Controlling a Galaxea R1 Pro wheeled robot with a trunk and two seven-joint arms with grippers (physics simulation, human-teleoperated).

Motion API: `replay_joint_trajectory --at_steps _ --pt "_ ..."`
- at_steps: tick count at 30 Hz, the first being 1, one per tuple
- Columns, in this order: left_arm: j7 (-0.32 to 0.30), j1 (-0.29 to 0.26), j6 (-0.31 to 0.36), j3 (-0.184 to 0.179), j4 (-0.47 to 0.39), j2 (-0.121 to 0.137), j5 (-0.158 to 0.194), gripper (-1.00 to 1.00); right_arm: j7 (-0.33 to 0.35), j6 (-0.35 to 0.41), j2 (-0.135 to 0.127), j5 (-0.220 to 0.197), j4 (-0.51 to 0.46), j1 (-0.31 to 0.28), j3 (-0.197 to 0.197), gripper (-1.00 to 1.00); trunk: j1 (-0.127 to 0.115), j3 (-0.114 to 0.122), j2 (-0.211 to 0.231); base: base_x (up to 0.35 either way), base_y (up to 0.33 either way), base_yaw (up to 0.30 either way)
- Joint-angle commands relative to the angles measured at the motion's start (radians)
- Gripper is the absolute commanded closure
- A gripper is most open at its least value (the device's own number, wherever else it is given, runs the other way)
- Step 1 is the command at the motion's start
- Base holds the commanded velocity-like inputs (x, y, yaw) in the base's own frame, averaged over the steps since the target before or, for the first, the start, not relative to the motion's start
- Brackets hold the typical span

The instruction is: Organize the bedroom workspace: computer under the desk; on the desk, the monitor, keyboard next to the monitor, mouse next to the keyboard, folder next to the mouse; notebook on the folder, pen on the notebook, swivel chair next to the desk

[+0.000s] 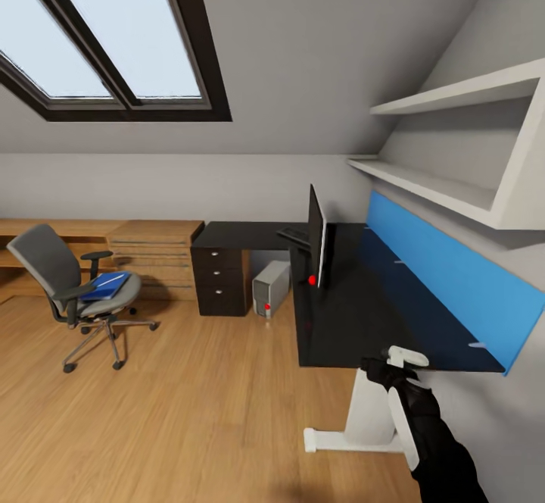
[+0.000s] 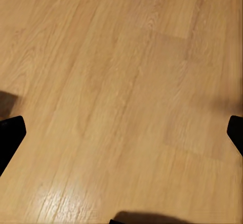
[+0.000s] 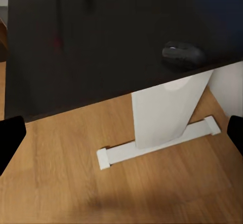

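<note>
The black desk (image 1: 393, 313) with its blue back panel runs along the right wall. The monitor (image 1: 316, 236) stands on it edge-on, and the keyboard (image 1: 292, 235) lies just beside it. The computer (image 1: 270, 287) stands under the desk. The mouse (image 3: 182, 56) rests on the desk's near corner. My right gripper (image 3: 124, 133) hovers open above that corner, apart from the mouse, and appears as the right gripper (image 1: 390, 363) at the desk edge. The folder (image 1: 104, 285) lies on the swivel chair (image 1: 76, 291) at the left. My left gripper (image 2: 121, 133) hangs open over the floor. The pen and what looks like the notebook lie with the folder.
A light wooden drawer unit (image 1: 155, 253) and bench stand along the back wall. The desk's white leg (image 3: 164, 115) and foot stand right below my right gripper. White shelves (image 1: 454, 185) hang above the desk. Wooden floor (image 1: 189, 412) stretches between chair and desk.
</note>
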Motion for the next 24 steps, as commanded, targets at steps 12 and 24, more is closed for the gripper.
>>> replay_joint_trajectory --at_steps 12,24 --pt "0.000 -0.001 -0.009 -0.001 0.031 0.000 0.007 -1.00 -0.006 -0.007 -0.014 0.008 0.004 0.006 0.000 -1.00 0.001 -0.002 -0.002 0.246 -0.212 0.000" --pt "0.000 -0.001 -0.012 0.000 0.034 0.001 0.007 -1.00 -0.009 -0.078 -0.027 0.019 0.091 0.006 0.003 -1.00 0.001 -0.002 -0.002 0.251 -0.211 0.000"
